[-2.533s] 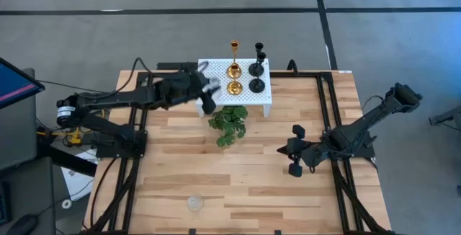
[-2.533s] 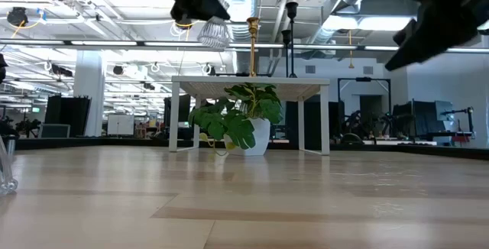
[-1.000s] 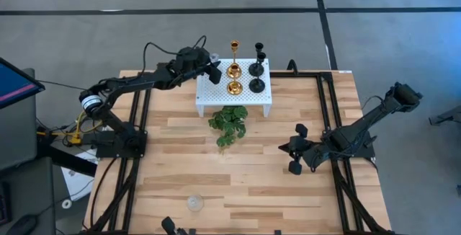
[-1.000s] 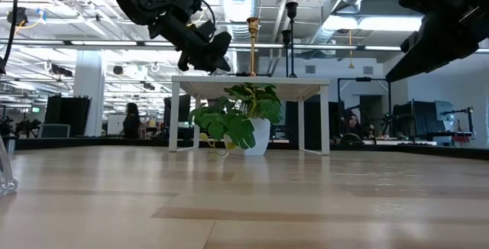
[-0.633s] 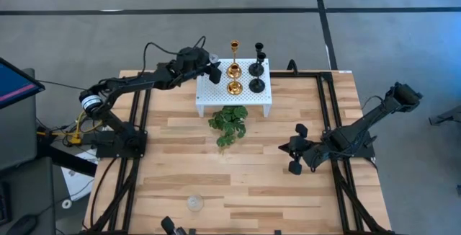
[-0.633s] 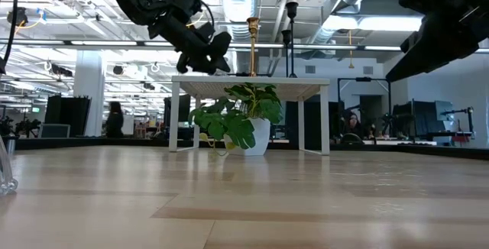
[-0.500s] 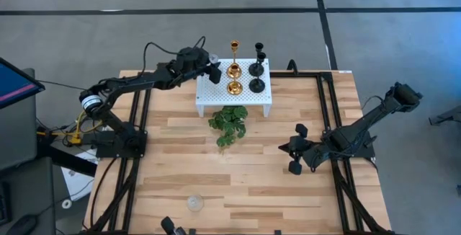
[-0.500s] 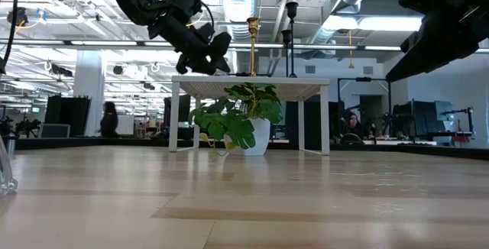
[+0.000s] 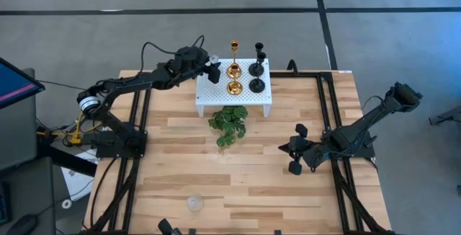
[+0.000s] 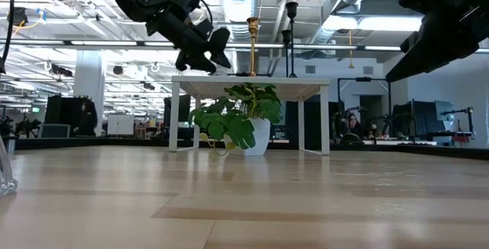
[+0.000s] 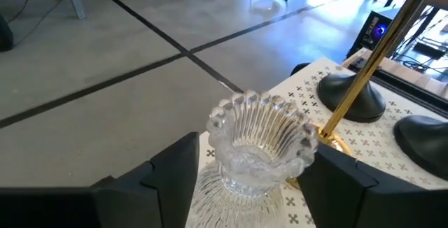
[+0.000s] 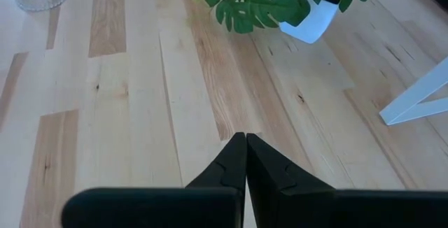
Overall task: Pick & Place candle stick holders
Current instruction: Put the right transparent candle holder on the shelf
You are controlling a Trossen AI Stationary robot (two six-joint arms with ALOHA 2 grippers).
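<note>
**Entry: clear glass holder at the stand's rear-left corner, release in hand**

Workshop hall behind, with exposed ducts and strip lights; work surface is a light wooden table (image 9: 238, 170) framed by black rails.

- **White perforated stand** (image 9: 216, 96): sits at the table's far edge. A potted green plant (image 9: 229, 123) stands on the table just in front of it.
- **Holders on the stand:** tall gold holder (image 9: 234, 46), squat gold holder (image 9: 234, 88), tall black holder (image 9: 258, 48) and squat black holder (image 9: 256, 85), grouped on the middle and right of the top.
- **Fluted clear glass holder** (image 11: 260, 144): upright, at the stand's far-left corner, just beside the tall gold holder's slanting stem. Whether its base rests fully on the perforated top cannot be told.
- **Left gripper** (image 11: 245, 175): reaches in over the stand's left end; its fingers (image 11: 164, 175) sit either side of the glass with visible gaps, so the pincer stands apart, not clamped.
- **Right gripper** (image 12: 245, 161): waits low over the table's right half, well apart from the stand, fingers pressed together on nothing.
- **Second clear glass holder** (image 9: 194, 203): stands alone near the table's front-left edge.

**Handling note (judgement):** the step appears to be the placing of the glass holder. To do it well, keep the fingers wide and draw the left gripper straight back along its own line, away from the gold stem, without sideways sweep; the corner position leaves little margin, and a brush could topple the glass off the edge or knock its gold neighbour. Confirm that the base sits flat before leaving.
</note>
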